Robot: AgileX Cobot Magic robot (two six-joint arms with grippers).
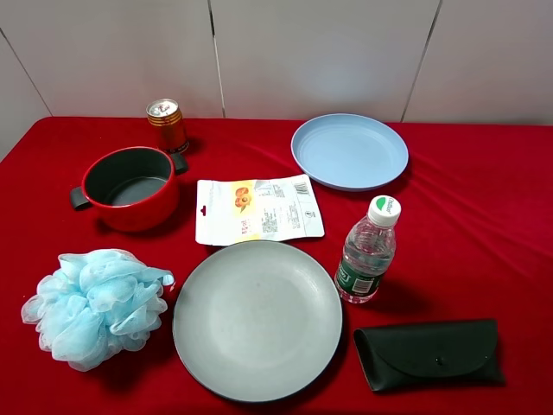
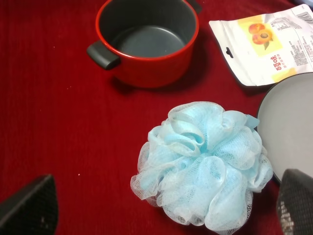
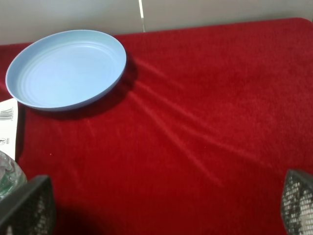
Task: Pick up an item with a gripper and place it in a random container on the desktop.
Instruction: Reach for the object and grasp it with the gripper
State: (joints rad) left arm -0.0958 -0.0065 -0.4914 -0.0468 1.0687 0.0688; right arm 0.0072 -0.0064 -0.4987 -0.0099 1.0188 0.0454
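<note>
The hand [image 2: 162,204], fingers [image 2: 29,208] spread, hovers over the pouf [image 2: 203,166] near the red pot [image 2: 151,69].

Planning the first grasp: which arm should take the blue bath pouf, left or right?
Left. The left tool is open over the bath pouf, with the red pot close beyond. The right tool, also open, looks at red cloth beside the light-blue plate, far from the pouf.

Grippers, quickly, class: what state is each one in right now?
Left gripper: open, holding nothing; the bath pouf is not gripped.
Right gripper: open, holding nothing.
</note>
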